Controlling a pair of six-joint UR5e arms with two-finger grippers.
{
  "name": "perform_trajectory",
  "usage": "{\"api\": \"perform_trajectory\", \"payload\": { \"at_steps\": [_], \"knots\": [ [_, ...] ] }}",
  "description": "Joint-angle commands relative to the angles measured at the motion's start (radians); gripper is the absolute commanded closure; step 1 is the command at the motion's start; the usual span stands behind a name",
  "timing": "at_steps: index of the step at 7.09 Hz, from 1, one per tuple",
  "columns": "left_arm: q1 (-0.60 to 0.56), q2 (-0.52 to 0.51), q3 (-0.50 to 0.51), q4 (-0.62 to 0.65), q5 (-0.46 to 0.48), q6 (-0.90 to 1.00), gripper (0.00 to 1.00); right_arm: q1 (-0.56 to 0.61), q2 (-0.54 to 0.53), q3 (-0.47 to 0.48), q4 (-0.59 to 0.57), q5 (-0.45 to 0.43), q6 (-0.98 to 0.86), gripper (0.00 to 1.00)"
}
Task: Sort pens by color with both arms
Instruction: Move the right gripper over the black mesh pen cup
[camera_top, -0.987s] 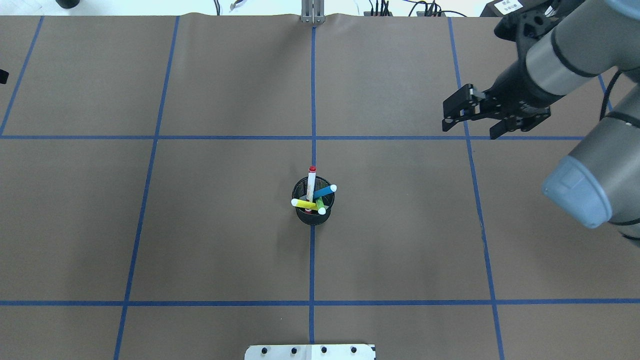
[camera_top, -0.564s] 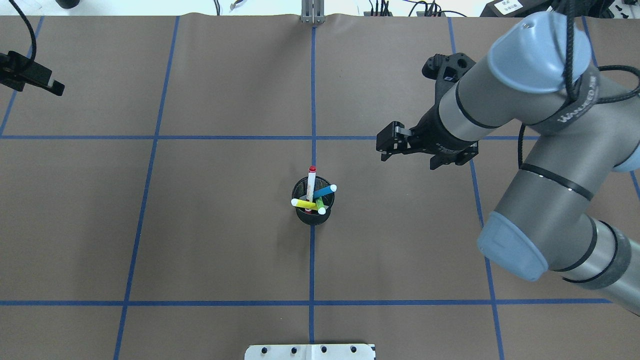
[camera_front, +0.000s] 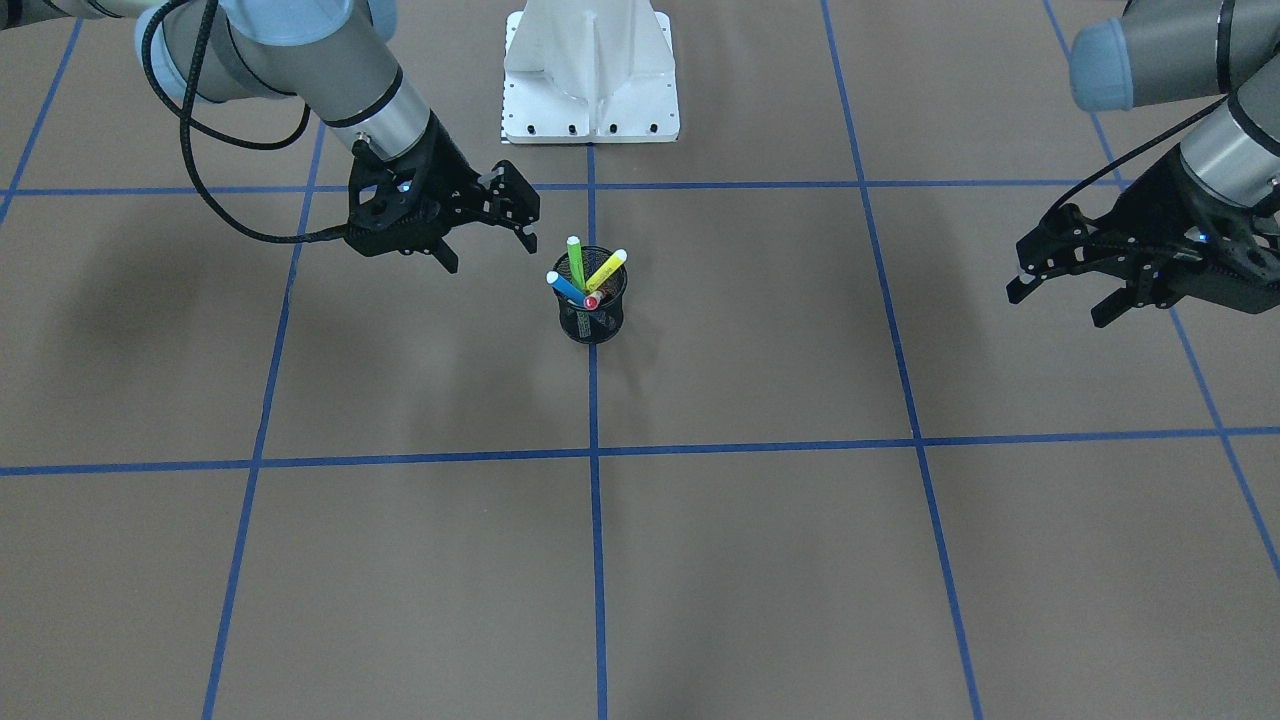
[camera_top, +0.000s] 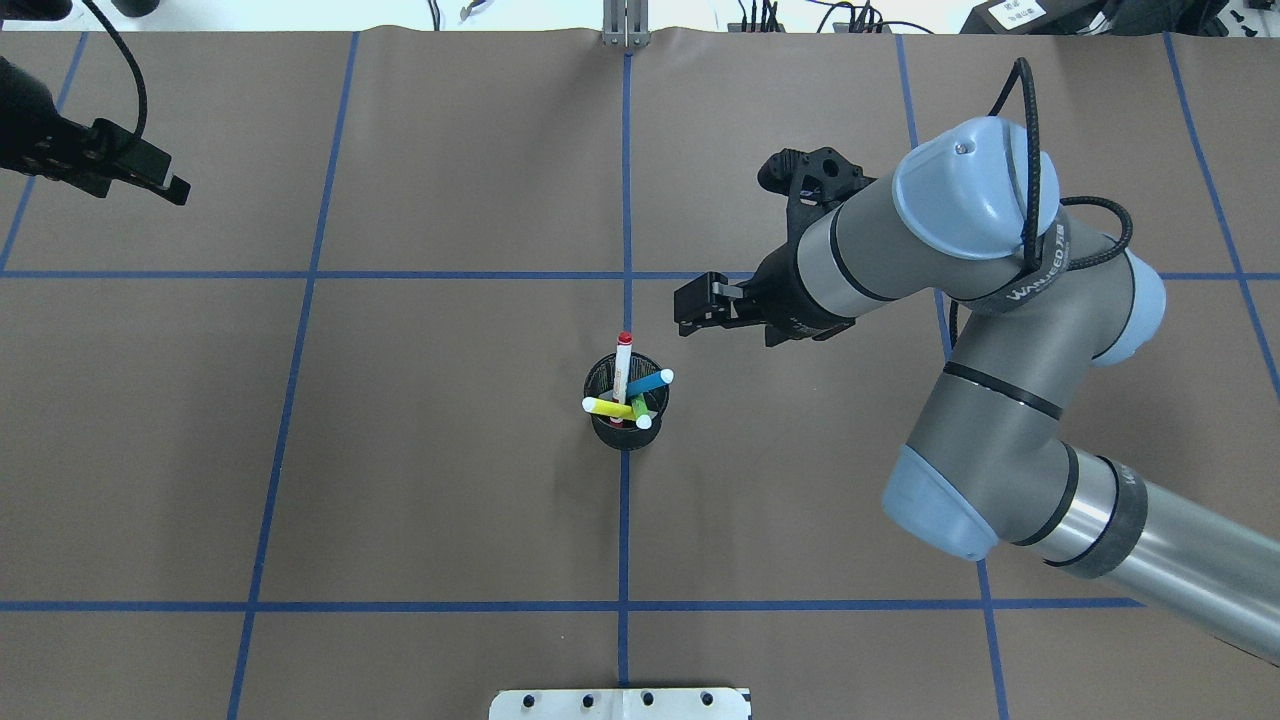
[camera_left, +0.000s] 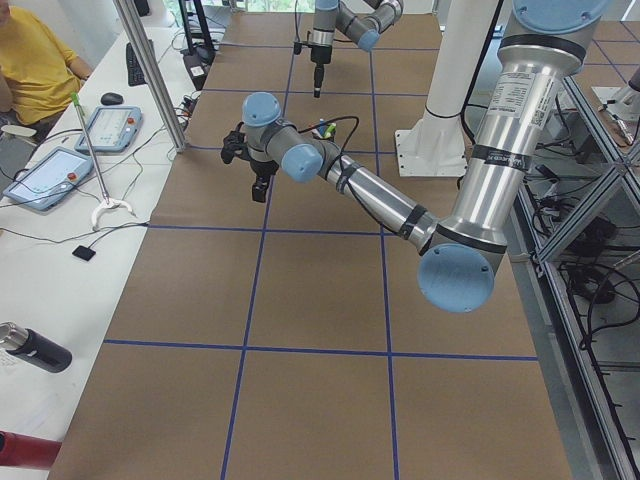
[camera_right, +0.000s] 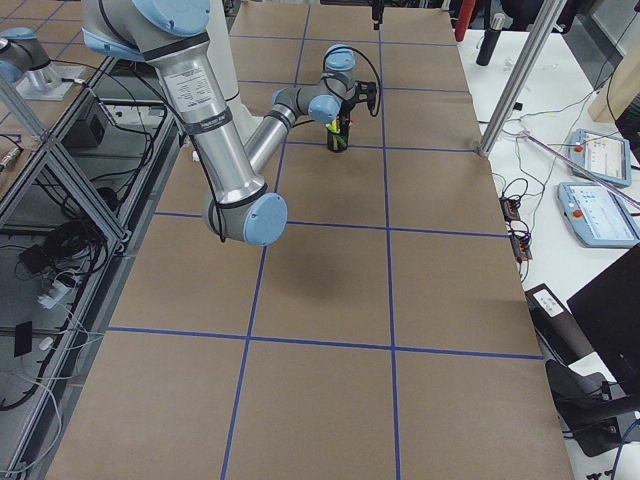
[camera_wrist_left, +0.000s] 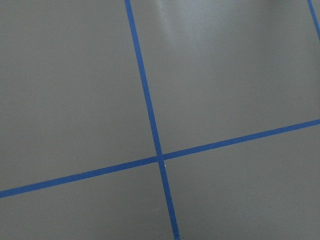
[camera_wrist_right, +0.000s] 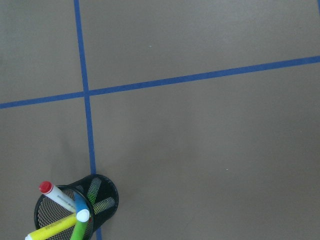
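Both arms closing in, all 4 pens still in the cup

In the last 1 s the right arm (camera_top: 980, 300) has swung in across the surface (camera_top: 400, 500), and the right claw (camera_front: 488, 248), jaws apart and empty, now hangs near the cup (camera_top: 625, 432). The left arm (camera_front: 1220, 150) has only come in at the edge, and the left claw (camera_front: 1058, 303), also apart, is well away. The cup and pens (camera_top: 623, 365) have not moved, so sorting looks unstarted, with the right arm likely to pick first. The overhead view cuts off most of the left arm, and its wrist camera shows only tape lines (camera_wrist_left: 150, 125). Mesh hides the pens' lower ends. The right claw's height over the cup is hard to judge.
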Motion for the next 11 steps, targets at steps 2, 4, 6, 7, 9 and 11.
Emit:
{"api": "perform_trajectory", "payload": {
  "at_steps": [2, 4, 6, 7, 9, 11],
  "knots": [
    [0.014, -0.003, 0.002, 0.001, 0.012, -0.008, 0.00, -0.079, -0.003, -0.089, 0.190, -0.105, -0.012, 0.16],
    [0.014, -0.003, 0.000, 0.000, 0.011, -0.008, 0.00, -0.086, 0.002, -0.098, 0.187, -0.113, -0.014, 0.36],
    [0.014, -0.002, 0.000, 0.000, 0.012, -0.008, 0.00, -0.095, 0.009, -0.116, 0.189, -0.125, -0.012, 0.43],
    [0.014, -0.003, 0.000, 0.000, 0.012, -0.008, 0.00, -0.100, 0.022, -0.129, 0.187, -0.145, -0.014, 0.43],
    [0.014, -0.003, 0.000, 0.001, 0.012, -0.008, 0.00, -0.104, 0.023, -0.136, 0.187, -0.147, -0.015, 0.47],
    [0.014, -0.002, 0.000, 0.000, 0.012, -0.008, 0.00, -0.121, 0.023, -0.135, 0.189, -0.147, -0.014, 0.54]
  ]
}}
